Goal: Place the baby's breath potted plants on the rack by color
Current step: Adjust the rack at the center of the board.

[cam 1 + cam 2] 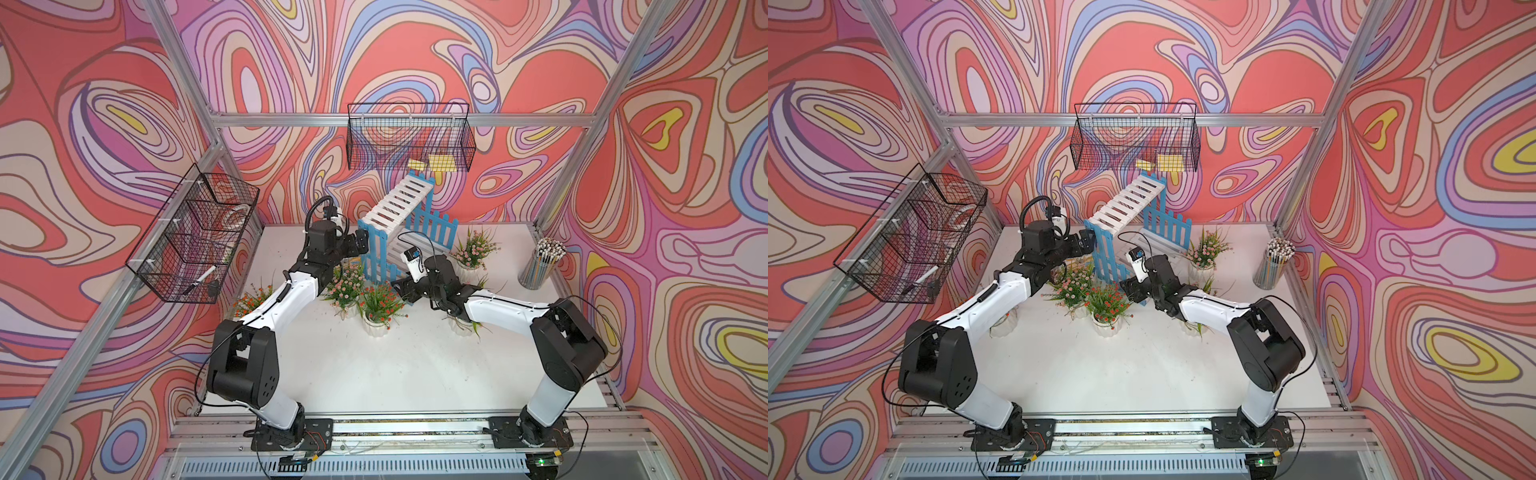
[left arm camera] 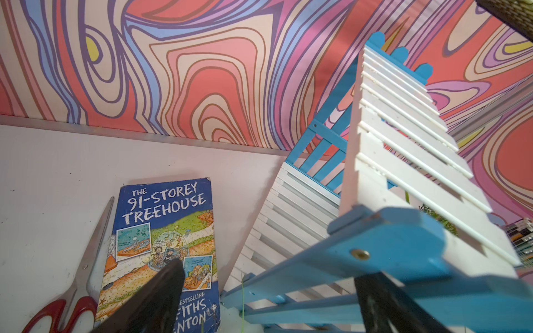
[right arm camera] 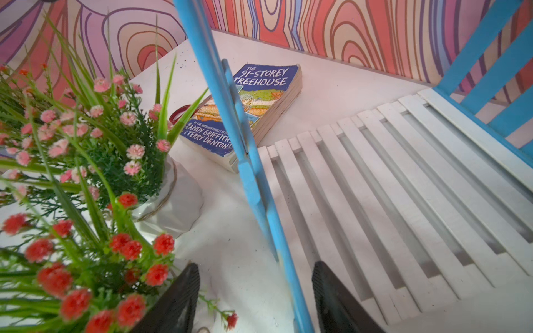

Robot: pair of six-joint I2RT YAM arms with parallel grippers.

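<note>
R gripper: shut on a slat of the near side frame of the rack; slat sits between both fingers in R wrist view. L gripper: jaws wide, nothing clamped. One finger seems to rest against the frame's top end, the other hangs clear above a book.

Rack loc: back-centre of table, set diagonally, both arms at its near end. Can't tell whether all feet are down.

Progress: 0 of 5 plants on rack.
- Pink no.1: just beside far frame.
- Pink no.2 + red no.1: leaves touching, near the held frame.
- Red no.2: half under L forearm.
- Fifth pot: under R forearm, flower colour hidden.

Step in hand, prob.: steadying or shifting the rack before loading. Left to do: all five picks, colours kept apart, likely one per tier.

View diffs:
- Wrist views show book + red-handled scissors on table behind the near frame; top views mostly hide both behind L arm.
- R wrist alone shows lower board bare, plus the grip itself.
- Top views alone give fifth pot, whole pencil cup, both wire baskets.
</note>
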